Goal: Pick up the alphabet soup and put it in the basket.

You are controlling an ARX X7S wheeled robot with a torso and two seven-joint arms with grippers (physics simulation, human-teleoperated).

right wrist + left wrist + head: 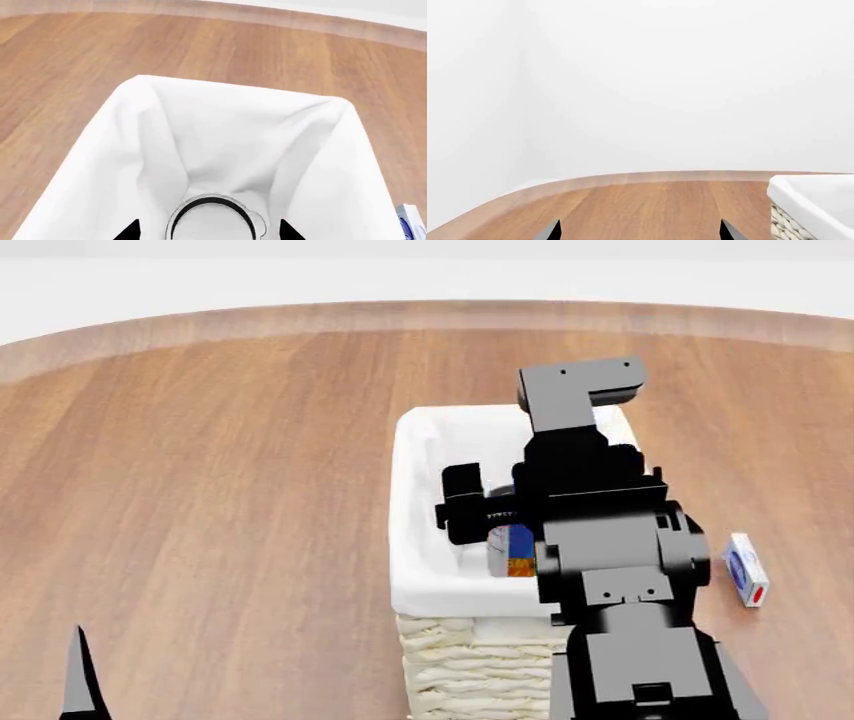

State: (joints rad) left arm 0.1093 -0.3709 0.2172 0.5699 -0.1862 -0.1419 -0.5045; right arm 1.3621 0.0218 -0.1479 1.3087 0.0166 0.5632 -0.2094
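The alphabet soup shows its white top low inside the basket, against the white cloth lining. In the head view its blue and orange label peeks out under my right arm, within the basket's rim. My right gripper hangs over the basket, open, one fingertip on each side of the can with a gap on both sides. My left gripper is open over bare wood, holding nothing. The basket's corner lies off to its side.
A small white and blue box lies on the wooden table right of the basket. The table's curved far edge runs across the back. A left fingertip shows at the lower left.
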